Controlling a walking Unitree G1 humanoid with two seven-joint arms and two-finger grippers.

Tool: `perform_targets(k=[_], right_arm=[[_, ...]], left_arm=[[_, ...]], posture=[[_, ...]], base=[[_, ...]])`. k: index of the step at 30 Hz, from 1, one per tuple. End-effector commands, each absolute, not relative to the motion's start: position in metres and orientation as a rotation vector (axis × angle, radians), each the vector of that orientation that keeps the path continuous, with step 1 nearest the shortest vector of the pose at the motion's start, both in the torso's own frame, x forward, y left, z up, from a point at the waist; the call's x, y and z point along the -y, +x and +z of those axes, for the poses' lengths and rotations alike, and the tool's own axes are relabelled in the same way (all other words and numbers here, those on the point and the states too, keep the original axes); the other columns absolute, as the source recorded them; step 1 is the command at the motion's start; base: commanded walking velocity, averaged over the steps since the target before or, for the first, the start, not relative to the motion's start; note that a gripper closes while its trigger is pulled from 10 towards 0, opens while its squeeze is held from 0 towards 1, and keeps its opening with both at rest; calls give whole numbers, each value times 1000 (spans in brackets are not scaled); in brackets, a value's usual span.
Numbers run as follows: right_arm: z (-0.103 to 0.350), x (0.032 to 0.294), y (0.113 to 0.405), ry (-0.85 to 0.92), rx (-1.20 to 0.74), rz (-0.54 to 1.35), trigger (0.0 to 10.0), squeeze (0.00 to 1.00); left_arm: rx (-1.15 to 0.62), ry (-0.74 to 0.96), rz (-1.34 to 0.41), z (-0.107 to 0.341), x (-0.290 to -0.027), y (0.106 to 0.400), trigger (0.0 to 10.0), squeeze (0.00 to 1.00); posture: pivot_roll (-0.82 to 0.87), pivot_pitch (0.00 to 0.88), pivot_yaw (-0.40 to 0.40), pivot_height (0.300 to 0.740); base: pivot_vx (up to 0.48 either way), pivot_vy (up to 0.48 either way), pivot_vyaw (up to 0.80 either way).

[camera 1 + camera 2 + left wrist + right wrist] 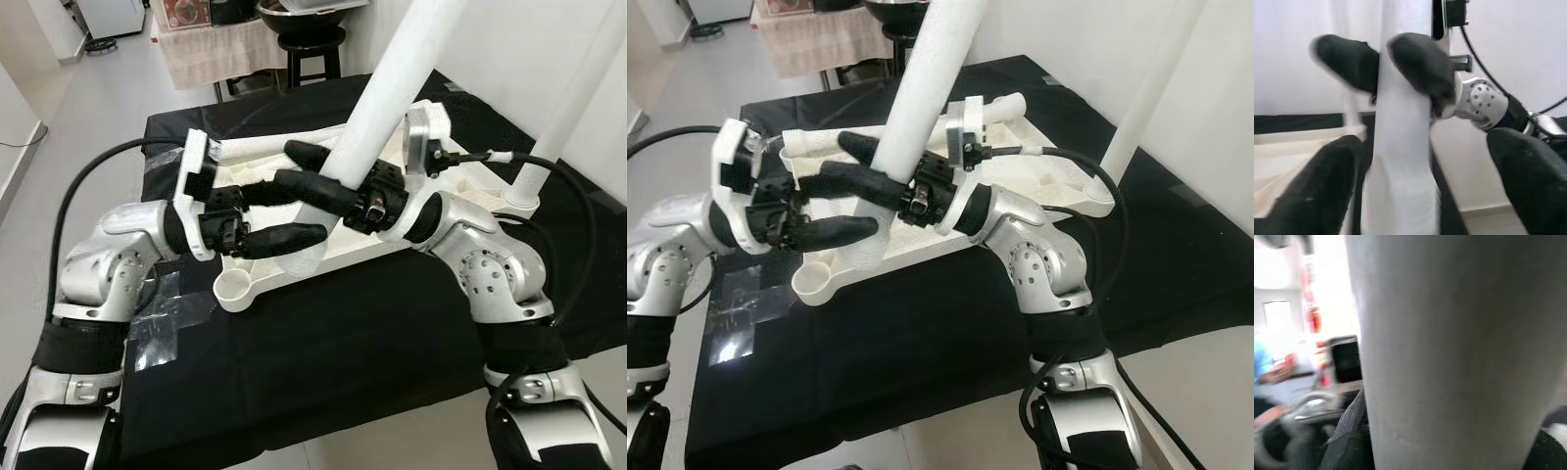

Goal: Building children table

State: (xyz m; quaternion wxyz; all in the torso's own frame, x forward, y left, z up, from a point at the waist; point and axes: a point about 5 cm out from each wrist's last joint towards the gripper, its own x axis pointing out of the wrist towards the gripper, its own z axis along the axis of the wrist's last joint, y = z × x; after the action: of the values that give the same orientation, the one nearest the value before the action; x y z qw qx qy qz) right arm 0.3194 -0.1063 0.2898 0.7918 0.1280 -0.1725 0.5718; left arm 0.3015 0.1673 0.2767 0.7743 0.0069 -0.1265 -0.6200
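A white children's table top (460,181) lies upside down on a black-covered table (392,333). One white leg (578,88) stands fixed at its right corner. A second white leg (392,88) leans up from the middle, and my right gripper (315,169) is shut on its lower part. My left gripper (294,211) is open, its fingers (1317,191) straddling the same leg (1400,147) just below the right gripper's fingers (1420,63). A round empty leg socket (235,287) sits at the near corner. Another white tube (1004,106) lies along the far side.
Clear tape (167,313) is stuck to the black cloth near my left arm. Behind the table stand a dark stool (313,44) and a cloth-draped table (211,44). A blurred person (1264,377) is in the right wrist view. The table's front edge is close to me.
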Motion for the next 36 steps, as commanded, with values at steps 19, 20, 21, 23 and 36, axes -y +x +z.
perform_targets(k=[19, 20, 21, 23, 36], right_arm=[[292, 156, 373, 355, 393, 589, 7804, 0], [290, 157, 374, 352, 387, 571, 10000, 0], [290, 157, 374, 352, 387, 571, 10000, 0], [288, 159, 377, 353, 380, 536, 10000, 0], [276, 158, 378, 286, 370, 477, 10000, 0]], left_arm=[[191, -10, -734, 246, -237, 327, 10000, 1000], [189, -15, -647, 246, -242, 333, 10000, 1000], [189, -15, -647, 246, -242, 333, 10000, 1000], [195, -49, -535, 246, -248, 339, 10000, 0], [185, -86, -40, 226, -277, 351, 10000, 0]], posture=[[1, 88, 30, 740], [2, 93, 27, 740], [2, 93, 27, 740], [3, 94, 26, 740], [2, 102, 27, 740]], base=[[0, 0, 0], [0, 0, 0], [0, 0, 0], [0, 0, 0], [0, 0, 0]])
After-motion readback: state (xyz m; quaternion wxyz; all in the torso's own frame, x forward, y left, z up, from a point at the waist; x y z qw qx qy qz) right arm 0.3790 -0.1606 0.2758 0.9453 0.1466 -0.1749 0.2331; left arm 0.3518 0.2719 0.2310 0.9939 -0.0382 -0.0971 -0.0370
